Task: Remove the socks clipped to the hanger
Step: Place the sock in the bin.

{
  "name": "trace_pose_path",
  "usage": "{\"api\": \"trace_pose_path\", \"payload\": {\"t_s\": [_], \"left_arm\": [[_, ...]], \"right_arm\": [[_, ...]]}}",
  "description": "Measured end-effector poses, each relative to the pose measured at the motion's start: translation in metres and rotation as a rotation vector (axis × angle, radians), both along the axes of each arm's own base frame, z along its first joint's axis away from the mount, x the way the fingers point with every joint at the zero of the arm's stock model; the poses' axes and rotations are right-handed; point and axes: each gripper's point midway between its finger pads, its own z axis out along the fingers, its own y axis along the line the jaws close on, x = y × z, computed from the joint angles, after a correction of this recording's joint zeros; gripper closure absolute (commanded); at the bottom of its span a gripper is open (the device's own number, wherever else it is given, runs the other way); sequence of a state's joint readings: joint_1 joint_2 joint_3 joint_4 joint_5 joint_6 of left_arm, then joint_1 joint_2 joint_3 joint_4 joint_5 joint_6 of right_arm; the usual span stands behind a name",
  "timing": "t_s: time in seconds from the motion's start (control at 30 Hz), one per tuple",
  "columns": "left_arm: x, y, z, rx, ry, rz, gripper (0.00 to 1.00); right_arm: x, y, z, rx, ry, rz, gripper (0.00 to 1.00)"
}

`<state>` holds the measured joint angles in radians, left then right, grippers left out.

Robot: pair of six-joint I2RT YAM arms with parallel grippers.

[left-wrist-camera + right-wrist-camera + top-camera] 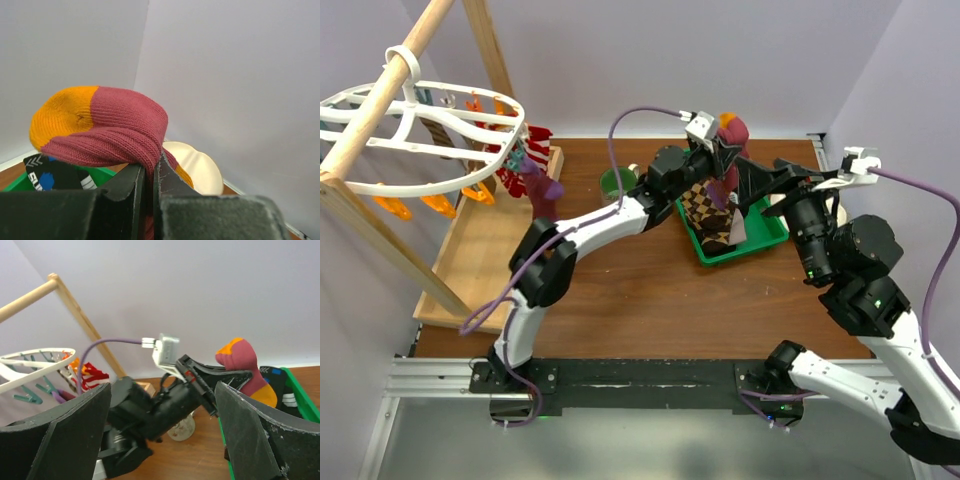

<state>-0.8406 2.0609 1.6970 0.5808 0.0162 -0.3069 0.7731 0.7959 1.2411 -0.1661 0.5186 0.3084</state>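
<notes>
Top external first. Whereabouts of the hanger (470, 90)? (A)

Upper left of the frame, hung on the wooden pole (380, 100), above a raised wooden board (480, 250). Orange clips (395, 207) dangling along its near rim. (B)

And the socks (532, 170)? (A)

Two clipped at its right end: a red-and-white striped sock (536, 134) and, just below, a purple sock (542, 190). One more, a maroon sock (732, 130) with an orange toe, at upper centre, well apart from the hanger. (B)

Held by what? (A)

By the left gripper (723, 152), clenched on it. In the left wrist view, pinched between both fingers (125, 192), folded over their tips, orange toe toward frame left. (B)

Beneath it? (A)

A green tray (765, 238), right of centre, with a black-and-tan checkered sock (705, 208) lying inside. (B)

Right gripper (772, 190)? (A)

Released, jaws spread wide, grasping nothing, just right of the left gripper. In the right wrist view, one finger in each lower corner, the maroon sock (242, 362) beyond them, right of centre, and the hanger (35, 356) at the mid-left edge. (B)
</notes>
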Motion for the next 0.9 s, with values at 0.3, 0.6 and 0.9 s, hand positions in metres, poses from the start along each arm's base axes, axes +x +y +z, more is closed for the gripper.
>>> {"api": "trace_pose_path", "payload": {"t_s": [0.3, 0.6, 0.9], "left_arm": [[0.037, -0.036, -0.152, 0.117, 0.211, -0.071, 0.59], [0.027, -0.021, -0.194, 0.180, 0.325, -0.086, 0.29], [-0.006, 0.013, -0.118, 0.100, 0.243, -0.087, 0.30]], "right_arm": [[0.012, 0.005, -0.015, -0.047, 0.038, -0.028, 0.09], [0.040, 0.044, -0.052, -0.137, 0.126, 0.024, 0.08], [0.044, 0.066, -0.065, -0.142, 0.163, 0.095, 0.08]]}}
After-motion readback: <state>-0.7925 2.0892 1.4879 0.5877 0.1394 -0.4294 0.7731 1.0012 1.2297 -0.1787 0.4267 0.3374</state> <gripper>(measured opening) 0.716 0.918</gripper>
